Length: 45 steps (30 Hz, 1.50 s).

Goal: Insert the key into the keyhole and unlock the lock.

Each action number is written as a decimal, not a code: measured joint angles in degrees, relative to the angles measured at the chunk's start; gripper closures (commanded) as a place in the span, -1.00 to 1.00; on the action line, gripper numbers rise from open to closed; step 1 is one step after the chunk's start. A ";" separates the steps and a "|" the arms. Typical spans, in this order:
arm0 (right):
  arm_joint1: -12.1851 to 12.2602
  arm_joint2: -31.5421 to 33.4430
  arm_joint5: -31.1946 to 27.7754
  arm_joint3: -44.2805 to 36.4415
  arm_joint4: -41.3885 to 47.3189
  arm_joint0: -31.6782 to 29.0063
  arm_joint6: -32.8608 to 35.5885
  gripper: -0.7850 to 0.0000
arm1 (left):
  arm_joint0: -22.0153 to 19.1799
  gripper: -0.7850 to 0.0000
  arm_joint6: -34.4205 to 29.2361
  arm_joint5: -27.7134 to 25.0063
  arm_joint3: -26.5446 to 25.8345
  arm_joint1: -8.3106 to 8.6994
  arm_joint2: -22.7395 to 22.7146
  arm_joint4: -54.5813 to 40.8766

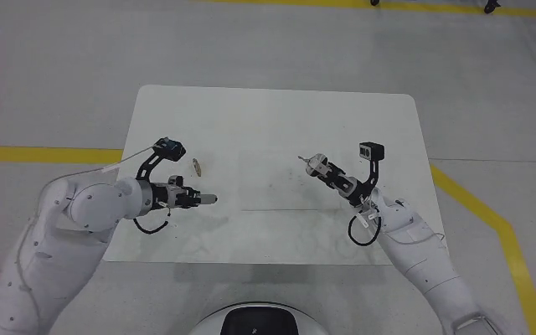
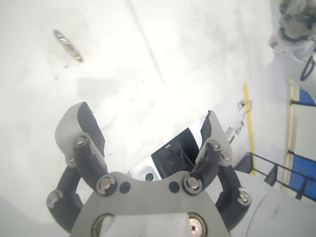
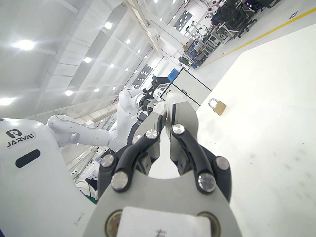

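since the right gripper (image 3: 170, 102) seems clamped on the key (image 1: 300, 157), the left gripper (image 2: 147, 109) (gaping, empty) should first steady the brass padlock (image 3: 219, 107).

A white label (image 3: 161, 223) on the base of the right gripper (image 3: 169, 101) carried a dark printed character, cut off at the edge and not legible. A dark diamond-shaped mark (image 3: 293, 15) lay on the floor (image 3: 276, 19) far behind the table (image 3: 271, 99); whatever it bore was too small to read.
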 measured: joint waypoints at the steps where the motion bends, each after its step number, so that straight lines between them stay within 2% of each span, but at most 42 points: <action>1: 0.00 0.00 0.00 0.00 -0.02 0.00 -0.03 1.00 | 0.59 -1.00 -0.30 3.04 -1.02 0.08 -0.10 2.16; 5: 0.00 0.01 0.00 0.00 -0.04 0.00 -0.05 1.00 | -0.53 -1.00 -1.37 12.63 -0.17 -0.17 1.46 6.30; 7: 0.00 0.01 0.00 0.00 -0.04 0.00 -0.05 1.00 | -2.92 -1.00 0.69 17.49 2.47 -0.66 3.28 8.63; 10: 0.00 0.01 0.00 0.00 -0.04 0.00 -0.05 1.00 | -6.95 -1.00 2.47 21.22 7.22 -1.63 6.94 9.05; 14: 0.00 0.01 0.00 0.00 -0.04 0.00 -0.05 1.00 | -12.73 -0.95 2.49 23.24 13.52 -2.97 11.97 9.51; 16: 0.00 0.01 0.00 0.00 -0.04 0.00 -0.05 1.00 | -15.57 -0.64 2.37 24.31 16.48 -3.76 14.06 8.36; 18: 0.00 0.01 0.00 0.00 -0.04 0.00 -0.05 1.00 | -17.77 -0.51 2.62 25.36 18.93 -4.39 15.66 8.10; 22: 0.00 0.01 0.00 0.00 -0.04 0.00 -0.05 1.00 | -21.77 -0.47 3.13 26.99 22.92 -5.61 19.64 10.25; 24: 0.00 0.01 0.00 0.00 -0.04 0.00 -0.05 1.00 | -22.95 -0.28 3.26 27.66 24.14 -6.08 21.07 11.20; 26: 0.00 0.01 0.00 0.00 -0.04 0.00 -0.05 1.00 | -24.07 0.02 3.31 28.05 25.46 -6.58 22.23 11.33; 28: 0.00 0.01 0.00 0.00 -0.04 0.00 -0.05 1.00 | -24.94 0.13 3.52 28.18 26.67 -7.02 22.95 11.09; 40: 0.00 0.01 0.00 0.00 -0.04 0.00 -0.05 1.00 | -27.63 0.20 6.54 27.73 31.91 -8.96 25.33 10.18; 42: 0.00 0.01 0.00 0.00 -0.04 0.00 -0.05 1.00 | -27.99 0.29 6.26 27.10 32.49 -9.26 25.79 9.77; 44: 0.00 0.01 0.00 0.00 -0.04 0.00 -0.05 1.00 | -28.41 1.00 6.23 26.44 33.15 -9.54 26.05 9.37; 45: 0.00 0.01 0.00 0.00 -0.04 0.00 -0.05 1.00 | -28.52 1.00 6.33 26.30 33.38 -9.64 26.11 9.33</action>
